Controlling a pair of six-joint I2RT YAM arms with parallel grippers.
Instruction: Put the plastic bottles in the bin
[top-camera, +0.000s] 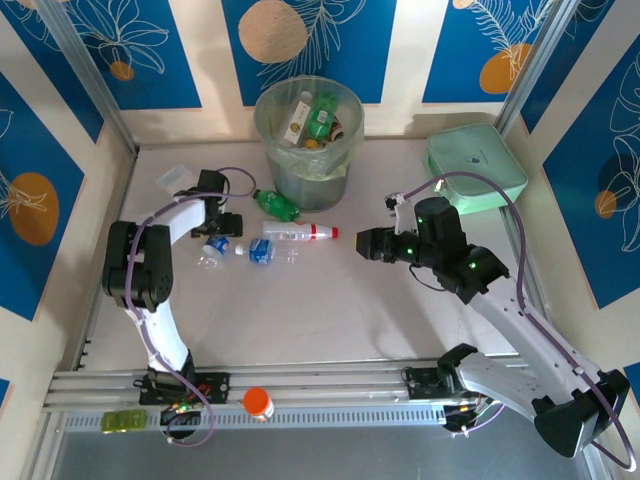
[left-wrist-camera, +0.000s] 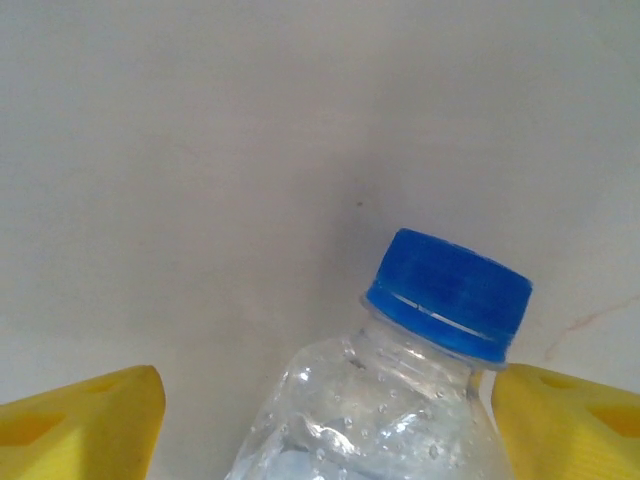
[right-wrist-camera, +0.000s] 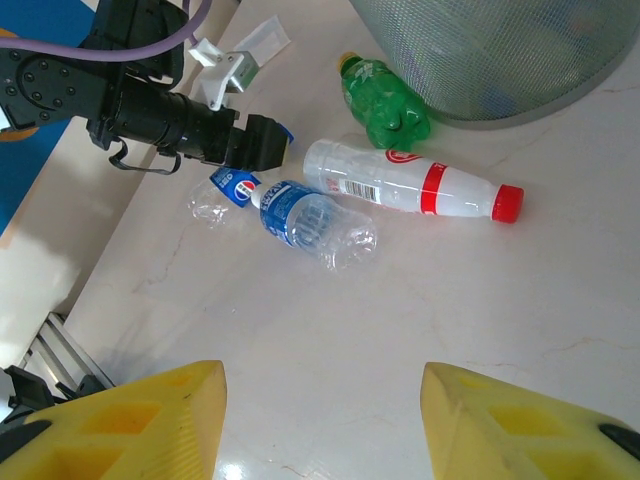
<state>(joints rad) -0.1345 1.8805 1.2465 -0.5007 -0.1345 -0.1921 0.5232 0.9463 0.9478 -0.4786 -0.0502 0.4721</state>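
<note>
The left hand (left-wrist-camera: 325, 385) straddles the neck of a blue-capped clear bottle (left-wrist-camera: 440, 300), jaws apart on either side, apparently lined up to close on it. Whether one jaw already touches the cap is unclear. The top view adds that this bottle lies on the worktop (top-camera: 330, 310) near the bin (top-camera: 300, 180). The right hand (right-wrist-camera: 320, 420) hangs open and empty.

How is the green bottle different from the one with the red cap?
The green bottle is green with a yellow cap; the red-capped bottle is clear with a red band. The green bottle is shorter and dented; the red-capped bottle is longer and smooth. The green bottle lies by the bin; the red-capped bottle farther out. Both lie sideways on the table, capped.
</note>
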